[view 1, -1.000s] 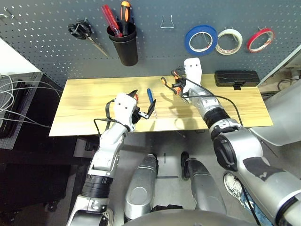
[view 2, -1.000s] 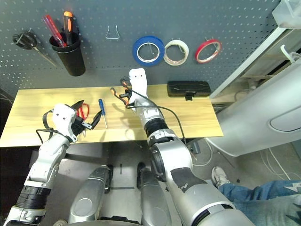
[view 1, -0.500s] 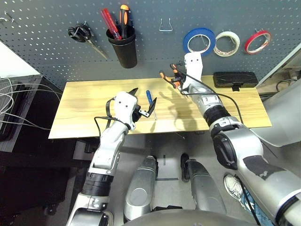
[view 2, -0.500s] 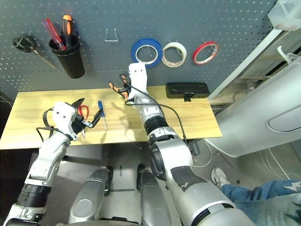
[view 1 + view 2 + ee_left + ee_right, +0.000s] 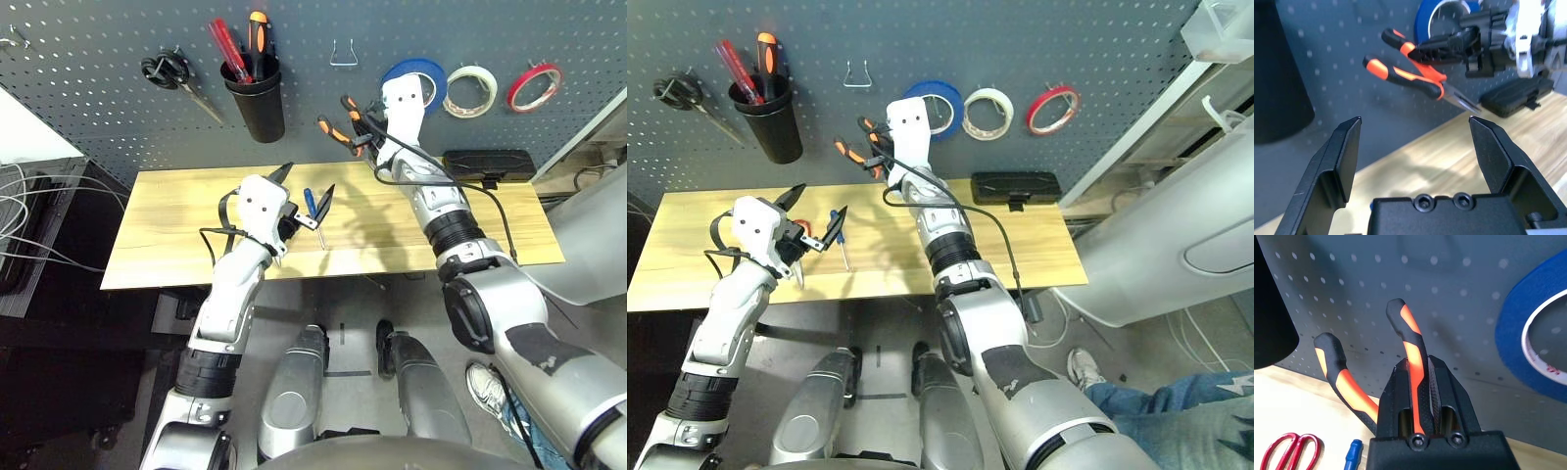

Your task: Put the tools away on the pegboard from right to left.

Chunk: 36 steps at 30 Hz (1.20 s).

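Observation:
My right gripper (image 5: 364, 127) is shut on one handle of the orange-and-black pliers (image 5: 336, 125) and holds them in the air close to the pegboard (image 5: 98, 59), below a bare metal hook (image 5: 343, 51). The blue tape ring (image 5: 438, 78) hangs on the board, half hidden behind that gripper's white housing. On the wooden table (image 5: 167, 230) lies the small blue-handled screwdriver (image 5: 312, 202). High above it my left gripper (image 5: 306, 186) hovers open, holding nothing. The red-handled scissors (image 5: 1295, 458) lie beside the screwdriver (image 5: 1353, 453), under my left hand.
A black cup (image 5: 257, 96) with red and orange-handled tools hangs on the board, black-handled scissors (image 5: 171, 71) to its left. White tape (image 5: 472, 88) and red tape (image 5: 541, 85) hang at the right. A black case (image 5: 490, 164) lies at the table's back right.
My right gripper has lifted the pliers higher towards the pegboard. My left gripper has risen a little higher above the screwdriver.

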### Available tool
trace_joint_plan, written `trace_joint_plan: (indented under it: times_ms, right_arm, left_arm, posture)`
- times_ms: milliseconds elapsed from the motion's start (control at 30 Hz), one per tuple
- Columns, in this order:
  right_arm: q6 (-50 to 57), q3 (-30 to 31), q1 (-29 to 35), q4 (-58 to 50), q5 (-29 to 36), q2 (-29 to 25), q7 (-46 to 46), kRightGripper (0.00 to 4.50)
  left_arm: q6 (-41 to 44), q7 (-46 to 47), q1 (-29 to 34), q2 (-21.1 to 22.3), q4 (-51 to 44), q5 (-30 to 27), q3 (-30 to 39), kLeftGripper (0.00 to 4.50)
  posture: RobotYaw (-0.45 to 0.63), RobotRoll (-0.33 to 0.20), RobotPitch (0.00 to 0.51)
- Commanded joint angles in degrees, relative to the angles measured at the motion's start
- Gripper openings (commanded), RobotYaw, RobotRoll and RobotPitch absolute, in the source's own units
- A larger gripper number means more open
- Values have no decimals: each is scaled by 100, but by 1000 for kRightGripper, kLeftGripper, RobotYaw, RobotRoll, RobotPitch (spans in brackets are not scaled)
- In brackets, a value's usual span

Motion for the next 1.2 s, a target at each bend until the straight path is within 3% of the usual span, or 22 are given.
trace_joint_plan:
  times_ms: [33,633,1200]
  right_arm:
    - [-14,45,49,-248,70,-7,76,275]
    - [-39,52,92,-897,179,22,265,275]
    - [-1255,-86,-631,-423,340,32,168,275]
  left_arm:
    - [-33,53,-68,-90,-155,-139,82,4500]
    - [-40,1,-235,-82,-16,-187,118,4500]
    - [-30,-20,-304,-89,34,-169,97,4500]
  posture:
    - [176,0,210]
    - [166,0,177]
    - [161,0,182]
